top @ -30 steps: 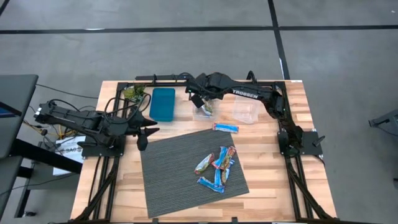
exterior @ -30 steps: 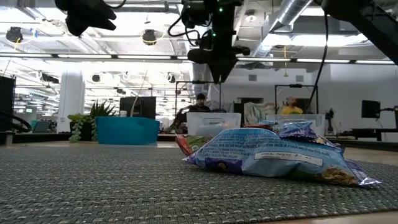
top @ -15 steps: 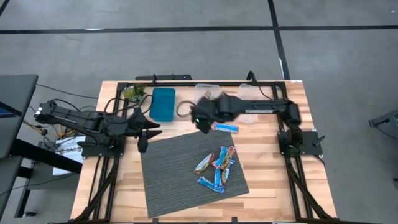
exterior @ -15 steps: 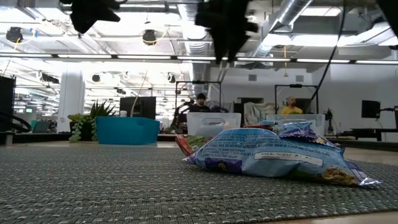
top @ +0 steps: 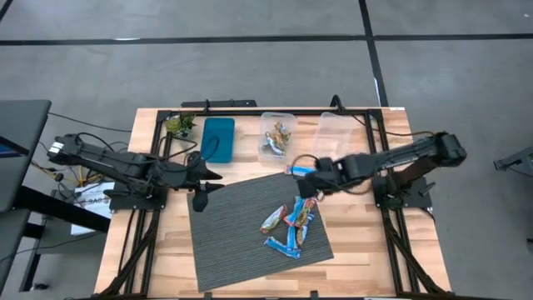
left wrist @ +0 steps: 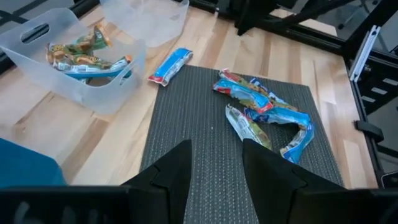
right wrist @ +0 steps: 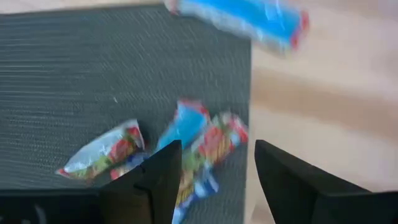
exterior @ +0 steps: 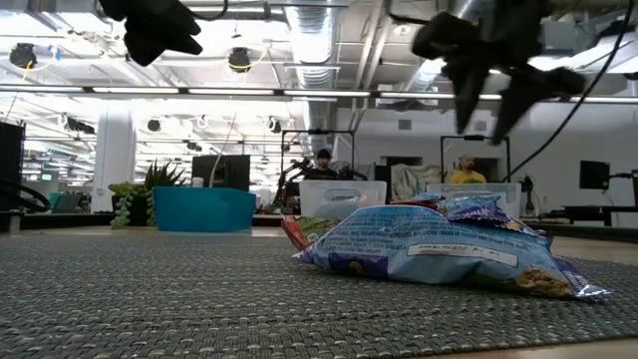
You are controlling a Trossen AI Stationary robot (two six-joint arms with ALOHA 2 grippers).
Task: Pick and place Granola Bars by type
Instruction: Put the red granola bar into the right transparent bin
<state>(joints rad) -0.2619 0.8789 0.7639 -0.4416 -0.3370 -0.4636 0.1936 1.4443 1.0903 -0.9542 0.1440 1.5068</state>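
Left tub [top: 277, 133]: clear, at the far side of the table, between tray and right tub; holding several bars [left wrist: 81, 55] in orange-gold and green wrappers.
Right tub [top: 333, 135]: clear, just right of the left tub; nothing visible inside.
Tray [top: 217, 138]: blue, left of the tubs at the far edge; contents not visible.
Mat [top: 241, 233]: grey ribbed, set askew at the table's near centre.
Pile [top: 290, 225]: mixed blue-white and red-orange bars, overlapping, on the right half of the mat.
Lone bar [left wrist: 170, 65]: blue, lying on bare wood just beyond the mat's far edge, near the left tub.
Right gripper [right wrist: 212, 162]: hovering above the mat's far right corner, between the lone bar and the pile; fingers apart, holding nothing.
Left gripper [left wrist: 216, 163]: hovering over the mat's left edge, well apart from the pile; fingers apart, holding nothing.
Plant [top: 178, 125]: small, green, at the far left corner beside the tray.
Background: people at desks beyond the table in the low view, well apart from the arms.
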